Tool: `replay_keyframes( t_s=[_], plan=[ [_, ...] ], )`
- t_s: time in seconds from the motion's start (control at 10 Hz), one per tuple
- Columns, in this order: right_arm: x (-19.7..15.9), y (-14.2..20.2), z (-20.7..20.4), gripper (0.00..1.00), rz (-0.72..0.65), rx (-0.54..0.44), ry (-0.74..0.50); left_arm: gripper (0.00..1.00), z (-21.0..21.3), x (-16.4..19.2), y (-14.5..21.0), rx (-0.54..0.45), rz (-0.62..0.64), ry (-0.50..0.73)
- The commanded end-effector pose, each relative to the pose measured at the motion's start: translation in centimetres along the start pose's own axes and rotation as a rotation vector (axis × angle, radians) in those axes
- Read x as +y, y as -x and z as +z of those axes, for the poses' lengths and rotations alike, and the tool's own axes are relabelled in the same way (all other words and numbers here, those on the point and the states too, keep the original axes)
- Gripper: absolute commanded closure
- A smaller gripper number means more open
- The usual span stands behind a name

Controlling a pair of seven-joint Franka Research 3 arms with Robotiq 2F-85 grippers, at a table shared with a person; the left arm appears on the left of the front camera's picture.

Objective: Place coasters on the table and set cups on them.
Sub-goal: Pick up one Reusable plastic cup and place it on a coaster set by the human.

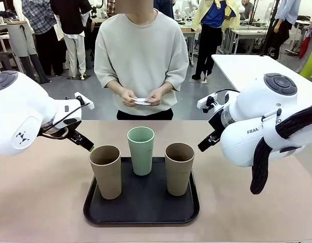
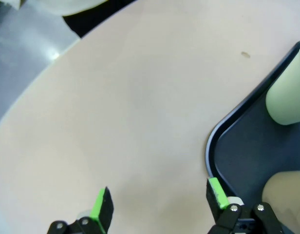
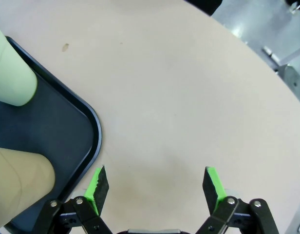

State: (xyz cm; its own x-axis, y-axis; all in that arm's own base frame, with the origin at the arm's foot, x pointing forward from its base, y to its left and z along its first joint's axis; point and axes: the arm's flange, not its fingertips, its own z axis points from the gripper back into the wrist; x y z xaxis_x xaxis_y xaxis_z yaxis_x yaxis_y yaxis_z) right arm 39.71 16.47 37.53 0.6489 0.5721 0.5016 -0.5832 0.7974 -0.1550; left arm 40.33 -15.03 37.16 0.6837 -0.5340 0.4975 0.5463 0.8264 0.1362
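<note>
Fingers: left gripper (image 2: 159,195) spread wide with nothing between the pads; right gripper (image 3: 155,183) likewise, both hanging above bare table (image 1: 39,202).
Coasters: white coasters (image 1: 141,101) are in the person's hands (image 1: 155,96) at the far edge, on the centre line, beyond the black tray (image 1: 141,218); none lies on the table yet.
Nearer arm: neither, by my reading; the coasters sit about midway between the two.
Cups: left tan cup (image 1: 106,172), mint cup (image 1: 141,151) and right tan cup (image 1: 179,168) stand upright on the tray, long axes vertical.
Cup to fingers: each tan cup is just inward of its own side's gripper.
Surface: matte beige, flat.
Room: open tabletop either side of the tray and behind it.
</note>
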Motion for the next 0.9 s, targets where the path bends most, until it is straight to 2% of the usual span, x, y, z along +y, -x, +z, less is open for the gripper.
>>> replay_keyframes(
  t_s=[0.0, 0.1, 0.2, 0.3, 0.5, 0.6, 0.7, 0.8],
  plan=[
    [-1.0, -0.6, 3.0, 0.0, 0.005, 0.054, 0.053, 0.0, 3.2, -0.1, 0.2, 0.013, -0.039, -0.084],
    [-0.7, -0.3, 6.3, 0.0, 0.011, 0.093, 0.078, 0.0, 7.5, -0.1, 0.5, 0.031, -0.066, -0.153],
    [-0.4, 0.4, 10.0, 0.0, -0.008, 0.131, 0.074, 0.0, 11.8, 0.2, 0.9, 0.061, -0.112, -0.149],
    [0.0, 2.7, 14.4, 0.0, 0.002, 0.181, 0.066, 0.0, 15.7, -0.3, 3.0, 0.121, -0.128, -0.091],
    [1.4, 5.7, 17.6, 0.0, -0.029, 0.286, 0.013, 0.0, 18.4, -0.7, 5.0, 0.224, -0.124, 0.051],
    [2.1, 6.8, 17.8, 0.0, -0.02, 0.335, -0.006, 0.0, 18.6, -1.0, 5.6, 0.236, -0.096, 0.052],
    [2.4, 6.7, 16.7, 0.0, -0.01, 0.367, 0.085, 0.0, 16.8, 0.1, 1.5, 0.159, -0.136, -0.023],
    [0.4, 3.8, 18.2, 0.0, -0.007, 0.294, 0.036, 0.0, 16.8, 0.1, 1.5, 0.159, -0.136, -0.023]
  ],
)
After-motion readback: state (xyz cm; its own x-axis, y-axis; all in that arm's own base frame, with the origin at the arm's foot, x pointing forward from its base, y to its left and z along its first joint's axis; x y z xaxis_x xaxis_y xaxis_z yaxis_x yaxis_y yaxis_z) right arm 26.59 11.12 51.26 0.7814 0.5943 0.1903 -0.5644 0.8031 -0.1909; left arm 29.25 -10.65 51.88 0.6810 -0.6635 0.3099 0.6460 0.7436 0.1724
